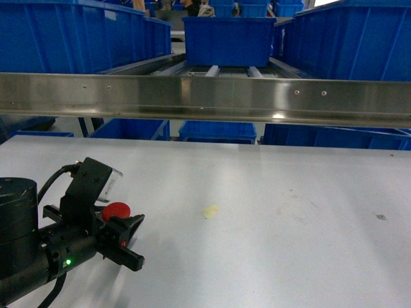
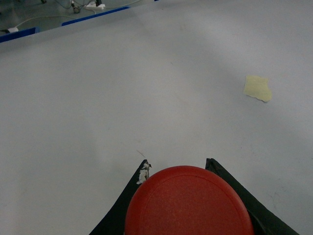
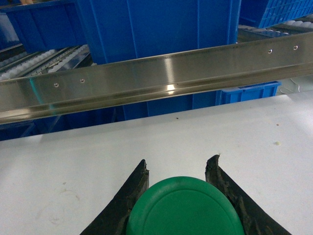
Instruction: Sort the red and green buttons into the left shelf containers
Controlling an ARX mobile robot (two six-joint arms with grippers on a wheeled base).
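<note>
Red button (image 2: 188,200) held tight in left gripper (image 1: 122,234), above table's (image 1: 270,212) near left corner. Green button (image 3: 185,208) held tight in right gripper (image 3: 178,169), high above table. Both picked up, none dropped yet. Blue bins (image 1: 70,35) wait behind steel rail (image 1: 205,96). Yellow scrap (image 1: 210,211) seen mid-table.

We see pale grey bench (image 1: 270,192), scuffed, small yellowish paper scrap (image 1: 210,211) near middle. Brushed steel rail (image 1: 205,96) spans bench's far edge, catching light glare. Roller conveyor tracks (image 1: 218,69) behind rail.
</note>
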